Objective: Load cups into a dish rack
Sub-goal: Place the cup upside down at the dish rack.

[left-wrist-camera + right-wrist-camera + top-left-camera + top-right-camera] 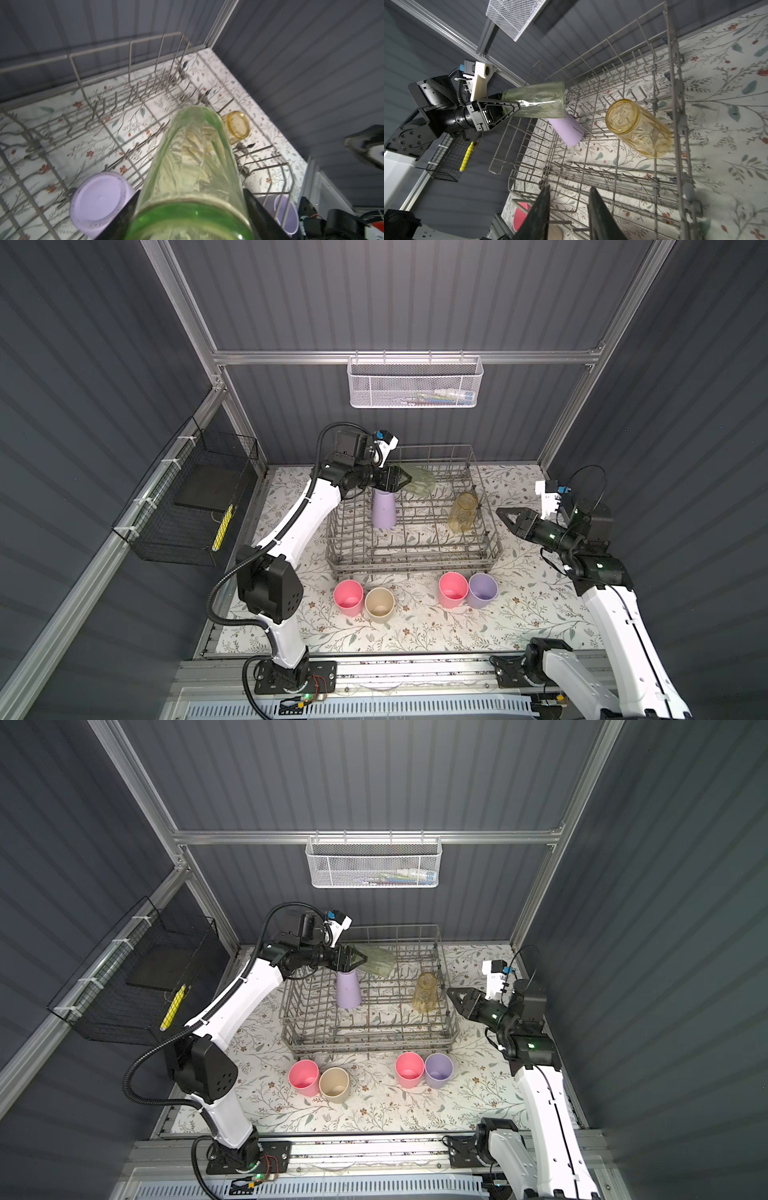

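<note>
Item: clear green tumbler [422, 486]. Rigid, slick, breakable glass, probably weighty; best taken around its wall. Held sideways above the dish rack [415, 565], clamped by the left gripper [405, 480]. Right gripper [503, 517] parted, empty, beside the rack.

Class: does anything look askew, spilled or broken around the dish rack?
Nothing spilled or broken. Only the green glass lies sideways, gripped by the left tool above the dish rack; the lilac cup and amber glass stand inverted inside it.

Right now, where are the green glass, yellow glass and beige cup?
green glass [542, 99], right wrist view, side wall.
yellow glass [463, 514], in a top view, side wall.
beige cup [379, 603], in a top view, inside.
</note>
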Available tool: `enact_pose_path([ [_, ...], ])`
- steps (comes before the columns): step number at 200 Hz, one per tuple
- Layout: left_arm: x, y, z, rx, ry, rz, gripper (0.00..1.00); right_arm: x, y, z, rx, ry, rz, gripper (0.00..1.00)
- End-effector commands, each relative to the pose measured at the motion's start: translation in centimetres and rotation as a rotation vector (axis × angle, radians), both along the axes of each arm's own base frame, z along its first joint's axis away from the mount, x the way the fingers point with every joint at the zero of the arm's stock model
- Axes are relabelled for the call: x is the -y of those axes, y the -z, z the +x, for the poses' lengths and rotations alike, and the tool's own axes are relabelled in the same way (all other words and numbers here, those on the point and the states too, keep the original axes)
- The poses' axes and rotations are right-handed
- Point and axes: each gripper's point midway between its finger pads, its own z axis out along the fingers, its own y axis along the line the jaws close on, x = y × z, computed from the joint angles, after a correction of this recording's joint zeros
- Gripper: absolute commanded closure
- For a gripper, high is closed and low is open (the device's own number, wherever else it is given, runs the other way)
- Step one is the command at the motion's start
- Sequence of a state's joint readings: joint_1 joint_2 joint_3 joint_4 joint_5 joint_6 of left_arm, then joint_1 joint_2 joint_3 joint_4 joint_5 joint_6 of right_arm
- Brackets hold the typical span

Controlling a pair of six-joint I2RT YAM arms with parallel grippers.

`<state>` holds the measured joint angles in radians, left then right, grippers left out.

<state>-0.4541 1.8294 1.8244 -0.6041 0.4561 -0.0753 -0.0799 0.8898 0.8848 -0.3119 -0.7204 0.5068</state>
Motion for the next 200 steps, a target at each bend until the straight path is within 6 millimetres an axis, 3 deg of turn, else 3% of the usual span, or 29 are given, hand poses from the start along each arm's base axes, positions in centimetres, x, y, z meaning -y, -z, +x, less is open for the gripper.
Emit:
enact_pose_path([
  [1, 0.2, 0.6, -0.7, 0.002, 0.011, 0.103, 0.5, 0.6, 1.4, 0.2, -0.023, 0.02, -0.048, 0.66],
  [63, 1.4, 3.3, -0.1, -0.029, 0.007, 0.201, 0.51, 0.5, 2.2, 0.6, -0.04, 0.012, -0.051, 0.66],
  [200, 4.0, 6.8, 0.7, -0.044, 0.048, 0.364, 0.51, 0.6, 3.4, 1.0, -0.06, 0.004, -0.059, 0.66],
])
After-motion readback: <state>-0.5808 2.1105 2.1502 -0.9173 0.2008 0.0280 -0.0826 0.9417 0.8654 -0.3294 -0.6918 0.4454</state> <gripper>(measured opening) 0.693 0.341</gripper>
